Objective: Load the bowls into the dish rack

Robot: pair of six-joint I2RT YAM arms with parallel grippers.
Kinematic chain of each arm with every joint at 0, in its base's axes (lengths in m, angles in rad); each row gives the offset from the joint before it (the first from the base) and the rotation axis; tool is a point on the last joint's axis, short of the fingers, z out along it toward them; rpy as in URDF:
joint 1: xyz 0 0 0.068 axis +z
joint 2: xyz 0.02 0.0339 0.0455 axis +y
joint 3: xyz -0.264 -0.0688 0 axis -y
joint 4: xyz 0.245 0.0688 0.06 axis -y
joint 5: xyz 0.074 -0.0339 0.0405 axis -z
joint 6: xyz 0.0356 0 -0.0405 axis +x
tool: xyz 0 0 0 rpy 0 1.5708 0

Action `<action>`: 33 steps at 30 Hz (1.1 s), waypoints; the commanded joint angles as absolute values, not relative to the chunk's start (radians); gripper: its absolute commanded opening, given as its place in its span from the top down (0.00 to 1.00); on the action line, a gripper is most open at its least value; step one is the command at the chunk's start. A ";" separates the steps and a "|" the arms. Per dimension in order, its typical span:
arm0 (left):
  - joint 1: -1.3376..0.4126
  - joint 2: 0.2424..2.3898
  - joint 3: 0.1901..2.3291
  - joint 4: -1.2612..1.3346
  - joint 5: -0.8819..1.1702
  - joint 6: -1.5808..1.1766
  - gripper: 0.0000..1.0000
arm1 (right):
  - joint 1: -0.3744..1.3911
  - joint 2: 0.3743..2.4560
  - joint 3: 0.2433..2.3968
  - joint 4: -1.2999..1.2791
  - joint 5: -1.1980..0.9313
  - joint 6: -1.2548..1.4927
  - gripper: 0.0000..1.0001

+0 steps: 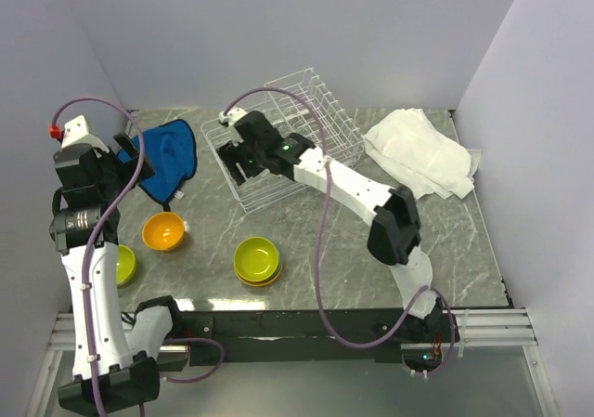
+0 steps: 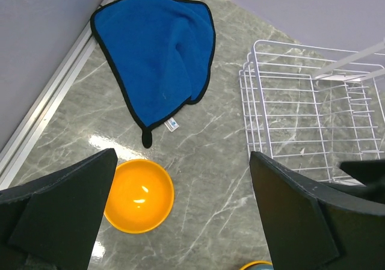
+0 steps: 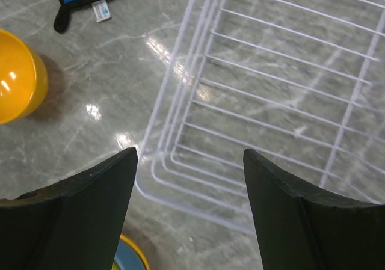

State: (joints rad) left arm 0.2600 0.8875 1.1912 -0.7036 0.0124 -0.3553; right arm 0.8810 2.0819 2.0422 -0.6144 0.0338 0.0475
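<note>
Bowls sit on the near left part of the bench, all outside the dish rack. I see an orange bowl, a lime green bowl partly hidden behind my left arm near the left edge, and a stack topped by a lime green bowl close to the near edge.

My left arm stands raised along the left edge, wrist tipped down. The left gripper has its jaws spread wide with nothing between them, and the orange bowl lies below, beside the left finger.

My right arm stretches from the near right corner diagonally across the bench to the rack, which stands at the middle of the far edge. The right gripper hangs over the rack's near left corner, jaws apart and empty, with the bowls well short of them.

A blue cloth lies at the far left corner and a white towel at the far right. Bare bench separates the rack from the stack.
</note>
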 commanded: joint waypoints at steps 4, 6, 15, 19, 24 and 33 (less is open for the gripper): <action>0.230 0.894 1.192 -0.693 0.003 -0.310 0.01 | 0.954 2.238 2.238 -0.578 0.049 0.032 0.22; 0.222 0.894 1.195 -0.689 0.003 -0.310 0.00 | 0.962 2.252 2.237 -0.577 0.061 0.035 0.23; 0.224 0.896 1.178 -0.663 0.003 -0.318 0.00 | 0.963 2.279 2.201 -0.572 0.095 0.021 0.30; 0.224 0.899 1.170 -0.658 0.006 -0.319 0.01 | 0.962 2.295 2.198 -0.566 0.121 0.031 0.34; 0.230 0.900 1.164 -0.655 0.011 -0.321 0.01 | 0.951 2.322 2.218 -0.566 0.121 0.029 0.48; 0.233 0.905 1.152 -0.646 0.009 -0.321 0.01 | 0.951 2.355 2.234 -0.572 0.127 0.015 0.53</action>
